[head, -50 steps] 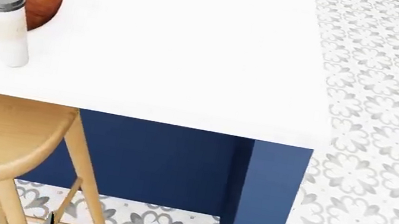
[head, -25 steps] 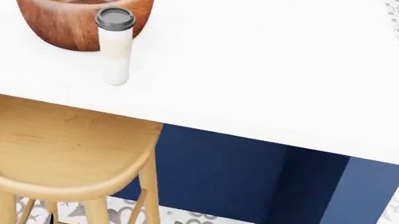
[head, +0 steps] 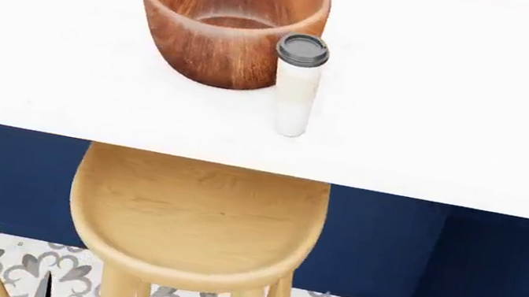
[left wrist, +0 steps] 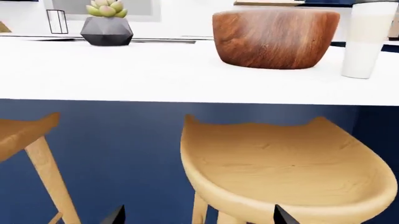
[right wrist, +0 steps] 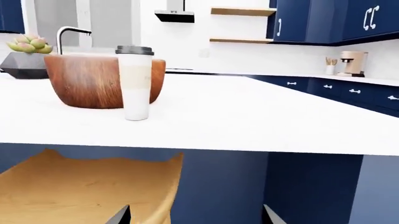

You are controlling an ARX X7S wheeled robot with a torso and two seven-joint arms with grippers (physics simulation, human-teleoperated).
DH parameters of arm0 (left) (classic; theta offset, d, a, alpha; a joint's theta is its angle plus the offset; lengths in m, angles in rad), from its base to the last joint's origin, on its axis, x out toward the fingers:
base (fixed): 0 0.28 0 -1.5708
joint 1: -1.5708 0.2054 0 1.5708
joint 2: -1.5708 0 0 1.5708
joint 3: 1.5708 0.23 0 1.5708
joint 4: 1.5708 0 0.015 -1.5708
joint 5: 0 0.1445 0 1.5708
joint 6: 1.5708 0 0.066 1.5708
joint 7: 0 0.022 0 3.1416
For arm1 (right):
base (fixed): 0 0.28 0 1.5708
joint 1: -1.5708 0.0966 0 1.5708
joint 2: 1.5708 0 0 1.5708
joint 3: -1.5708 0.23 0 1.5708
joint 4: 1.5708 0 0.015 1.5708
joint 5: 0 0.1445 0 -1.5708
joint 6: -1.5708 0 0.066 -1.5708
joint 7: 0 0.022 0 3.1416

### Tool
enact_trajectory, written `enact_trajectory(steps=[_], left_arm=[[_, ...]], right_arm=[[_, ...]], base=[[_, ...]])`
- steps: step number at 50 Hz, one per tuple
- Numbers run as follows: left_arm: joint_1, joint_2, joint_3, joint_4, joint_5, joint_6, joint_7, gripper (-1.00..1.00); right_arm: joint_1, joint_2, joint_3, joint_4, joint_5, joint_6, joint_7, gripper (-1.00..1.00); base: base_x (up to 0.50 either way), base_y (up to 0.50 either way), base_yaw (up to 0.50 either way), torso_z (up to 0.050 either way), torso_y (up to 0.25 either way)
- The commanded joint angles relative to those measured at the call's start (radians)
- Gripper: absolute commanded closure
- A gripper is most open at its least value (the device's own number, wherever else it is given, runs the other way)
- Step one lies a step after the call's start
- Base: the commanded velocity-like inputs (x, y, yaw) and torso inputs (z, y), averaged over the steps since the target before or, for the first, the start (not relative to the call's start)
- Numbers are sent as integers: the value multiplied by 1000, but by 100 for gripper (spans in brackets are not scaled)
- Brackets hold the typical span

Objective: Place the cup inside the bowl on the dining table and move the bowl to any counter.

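Pictured on the plain smooth white counter [head: 462, 108]: a large deep bowl of reddish-brown grained wood [head: 231, 20], upright and with nothing inside, and a slim cream-white takeaway cup with a dark grey round lid [head: 297, 86], also upright. Stood just beside the bowl on its near right side, at or very near its wall; contact impossible to tell. Tucked under the counter's near edge, below a dark blue base panel [head: 376, 246]: a pale wooden stool with a scooped seat [head: 196, 213], over a patterned grey-and-white tile floor [head: 2, 262]. Seen from the left wrist, farther back on the same surface: a dark grey faceted planter holding a green succulent [left wrist: 106, 23]. Held low beneath the counter edge, well apart from cup and bowl: left hand [left wrist: 198, 218] and right hand [right wrist: 194, 218], each with its 2 dark fingertips spread apart, gripping nothing.
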Motion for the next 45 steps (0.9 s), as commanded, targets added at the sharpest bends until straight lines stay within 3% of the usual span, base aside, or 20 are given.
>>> enact_trajectory(steps=[1, 18, 24, 36, 45], left_arm=[[-11, -36, -20, 52, -36, -65, 13, -100], [-45, -53, -2, 102, -61, -138, 14, -100], [13, -78, -20, 123, -56, -58, 35, -100], [-34, -73, -10, 110, -69, -98, 31, -100], [7, -97, -34, 139, -89, -92, 30, -100]], right_arm=[[31, 32, 53, -24, 51, 52, 0, -100], [48, 68, 92, -33, 115, 126, 2, -100], [48, 79, 86, -52, 115, 141, 1, -100], [72, 91, 74, -63, 129, 187, -5, -100], [69, 97, 71, -84, 123, 191, 6, -100]], base=[[-1, 500, 0, 0, 0], [0, 33, 0, 0, 0], [0, 0, 0, 0, 0], [0, 0, 0, 48, 0], [0, 0, 0, 50, 0]])
